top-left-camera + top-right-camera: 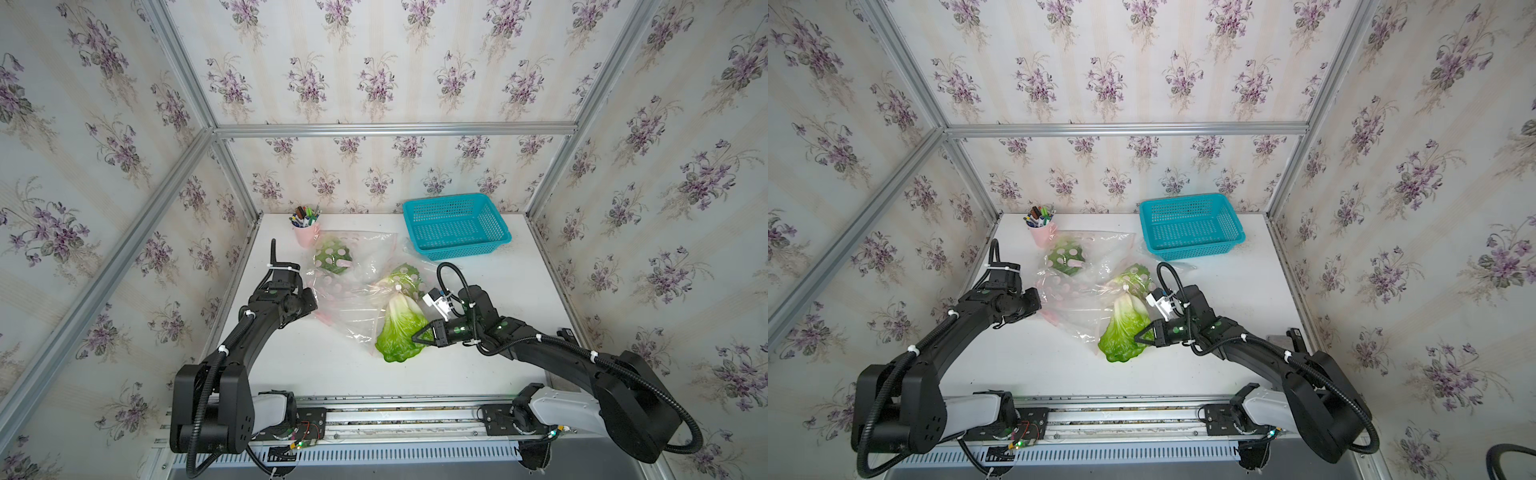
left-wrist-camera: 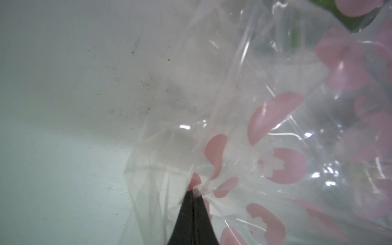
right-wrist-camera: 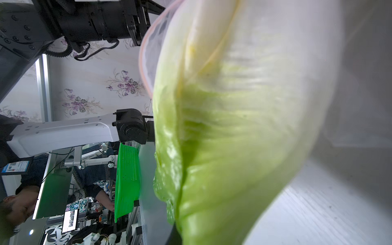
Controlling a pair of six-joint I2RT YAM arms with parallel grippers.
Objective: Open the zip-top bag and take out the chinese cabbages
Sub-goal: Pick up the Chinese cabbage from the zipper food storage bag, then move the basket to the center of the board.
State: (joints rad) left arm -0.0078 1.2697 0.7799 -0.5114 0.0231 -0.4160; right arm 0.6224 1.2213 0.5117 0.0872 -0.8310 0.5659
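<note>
Chinese cabbages (image 1: 332, 259): two lie inside the zip-top bag (image 1: 357, 245) mid-tabletop (image 1: 316, 365); the left claw (image 2: 193, 192) is pinched tight on the bag's left film, apparently to anchor it, while the right claw (image 1: 419, 335), clamped on the third cabbage (image 1: 399, 332) near its leafy end, can push it into the bag

Left end effector (image 2: 194, 192) and right end effector (image 1: 415, 336) both pinched closed.

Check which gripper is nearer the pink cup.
Left. The left gripper pinches the bag edge just robot-side of the cup; the right gripper holds a cabbage farther off, across the bag.
</note>
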